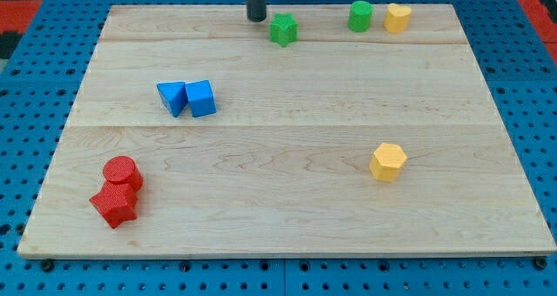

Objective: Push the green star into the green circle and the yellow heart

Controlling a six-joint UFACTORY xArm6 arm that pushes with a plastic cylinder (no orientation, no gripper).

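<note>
The green star point(283, 30) lies near the view's top, a little left of centre. The green circle point(360, 16) stands to its right, with the yellow heart point(398, 18) close beside it on the right, near the top edge. My tip point(256, 17) is at the view's top, just left of the green star and slightly above it, a small gap apart.
A blue triangle point(172, 97) and a blue cube point(201, 98) touch at the left of the wooden board point(278, 183). A red circle point(122, 171) and a red star point(114, 204) sit at the bottom left. A yellow hexagon point(387, 162) lies at the lower right.
</note>
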